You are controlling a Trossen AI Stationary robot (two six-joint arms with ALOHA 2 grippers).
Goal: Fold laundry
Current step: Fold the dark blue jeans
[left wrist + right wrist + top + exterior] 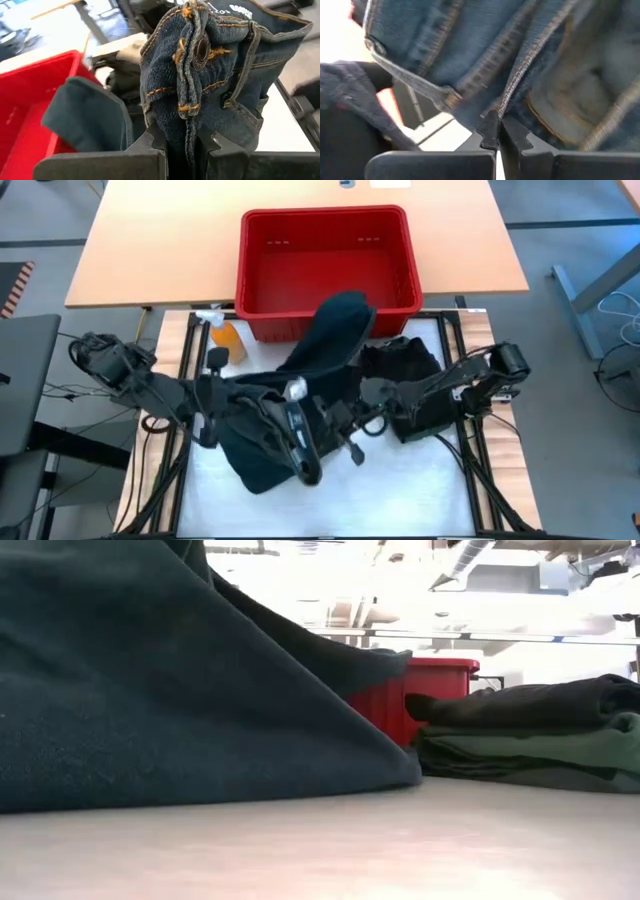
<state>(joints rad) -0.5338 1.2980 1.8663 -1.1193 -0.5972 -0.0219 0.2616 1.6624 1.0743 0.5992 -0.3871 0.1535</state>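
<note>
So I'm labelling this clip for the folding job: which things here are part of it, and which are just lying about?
Part of the job:
- jeans, gripped by both the left tool and the right tool
- folded clothes pile on the table
- red basket, with the jeans leg draped over its rim

Lying about:
- orange bottle beside the basket

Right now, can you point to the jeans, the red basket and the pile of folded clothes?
jeans (200, 50), left wrist view: waistband button.
red basket (325, 220), high view: far rim.
folded clothes (540, 740), low view: green layer's side.
</note>
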